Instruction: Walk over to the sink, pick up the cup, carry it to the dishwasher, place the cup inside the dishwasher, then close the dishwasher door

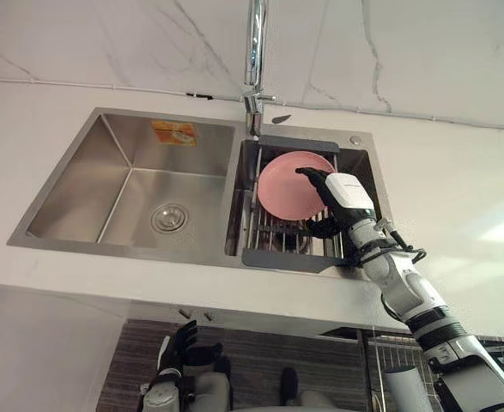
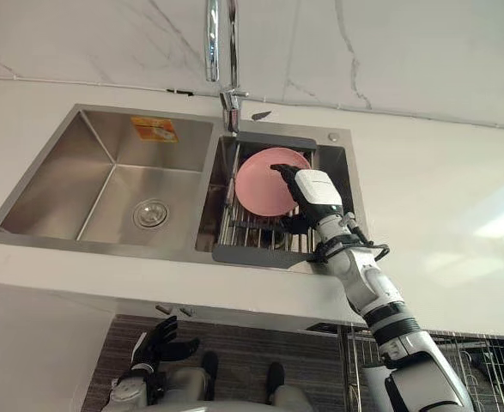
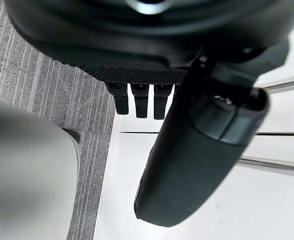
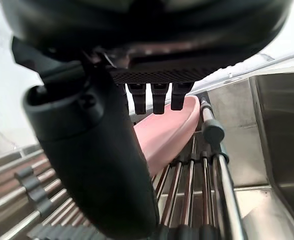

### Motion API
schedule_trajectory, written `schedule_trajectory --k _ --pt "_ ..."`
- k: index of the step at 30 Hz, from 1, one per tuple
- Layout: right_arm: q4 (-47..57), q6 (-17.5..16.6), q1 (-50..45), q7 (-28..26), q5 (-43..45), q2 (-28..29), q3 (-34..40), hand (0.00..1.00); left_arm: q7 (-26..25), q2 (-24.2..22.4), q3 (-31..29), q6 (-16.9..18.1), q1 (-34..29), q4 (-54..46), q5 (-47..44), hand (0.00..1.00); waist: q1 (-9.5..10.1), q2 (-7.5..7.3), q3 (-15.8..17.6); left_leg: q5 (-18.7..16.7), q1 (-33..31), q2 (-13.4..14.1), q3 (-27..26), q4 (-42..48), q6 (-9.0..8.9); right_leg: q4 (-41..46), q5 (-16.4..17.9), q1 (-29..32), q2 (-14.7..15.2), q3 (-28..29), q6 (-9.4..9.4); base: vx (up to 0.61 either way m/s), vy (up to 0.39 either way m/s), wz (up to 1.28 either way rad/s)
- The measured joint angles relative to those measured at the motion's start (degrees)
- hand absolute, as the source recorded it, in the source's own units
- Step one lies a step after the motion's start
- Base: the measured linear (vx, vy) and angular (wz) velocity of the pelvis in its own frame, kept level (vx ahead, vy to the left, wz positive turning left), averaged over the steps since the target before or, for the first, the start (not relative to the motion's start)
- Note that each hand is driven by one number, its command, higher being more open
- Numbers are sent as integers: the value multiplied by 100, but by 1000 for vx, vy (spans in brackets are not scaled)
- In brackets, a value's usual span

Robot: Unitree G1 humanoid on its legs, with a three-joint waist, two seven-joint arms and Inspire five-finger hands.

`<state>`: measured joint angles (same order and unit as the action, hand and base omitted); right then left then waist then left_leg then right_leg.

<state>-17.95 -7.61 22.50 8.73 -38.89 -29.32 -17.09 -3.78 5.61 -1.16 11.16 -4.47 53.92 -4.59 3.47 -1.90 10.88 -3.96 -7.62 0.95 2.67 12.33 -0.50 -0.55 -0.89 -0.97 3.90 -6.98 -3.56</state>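
White marble counter, double sink: your right hand is at a pink dish.
Just on your side of the faucet, the pink dish stands on edge, tilted, in the drying rack; it looks like a dish, not a cup. Your right hand is the nearer one. Its fingers lie straight over the rim and its thumb is out, with the dish between them, unpinched. A grasp would mean closing across that rim. Your left hand hangs relaxed well below the faucet.
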Motion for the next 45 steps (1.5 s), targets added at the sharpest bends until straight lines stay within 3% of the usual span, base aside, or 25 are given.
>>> schedule_trajectory --k 16,30,31,45 --pt "1 61 9 202 -1270 -200 -24 90 -4 -11 0 11 2 -1 0 90 -4 23 35 -10 21 -21 70 10 2 26 9 -36 9 -58 -7 -16 -2 2" --pt "-95 225 219 427 -1475 -202 -125 90 -23 -21 70 45 20 -1 -2 90 -3 123 118 17 -6 -40 117 -22 14 24 9 -21 17 -131 -7 -4 -1 1" --pt "-116 236 259 434 -1473 -202 -125 30 -26 -21 73 50 29 -1 -2 90 -3 125 140 28 -7 -43 126 -33 15 24 9 -20 19 -139 -7 -32 -8 5" --pt "-449 309 903 744 -1258 -146 -187 30 -121 -11 167 49 124 6 -117 90 18 128 307 326 -11 -67 226 -429 -12 24 6 117 38 -251 -2 -19 -10 4"
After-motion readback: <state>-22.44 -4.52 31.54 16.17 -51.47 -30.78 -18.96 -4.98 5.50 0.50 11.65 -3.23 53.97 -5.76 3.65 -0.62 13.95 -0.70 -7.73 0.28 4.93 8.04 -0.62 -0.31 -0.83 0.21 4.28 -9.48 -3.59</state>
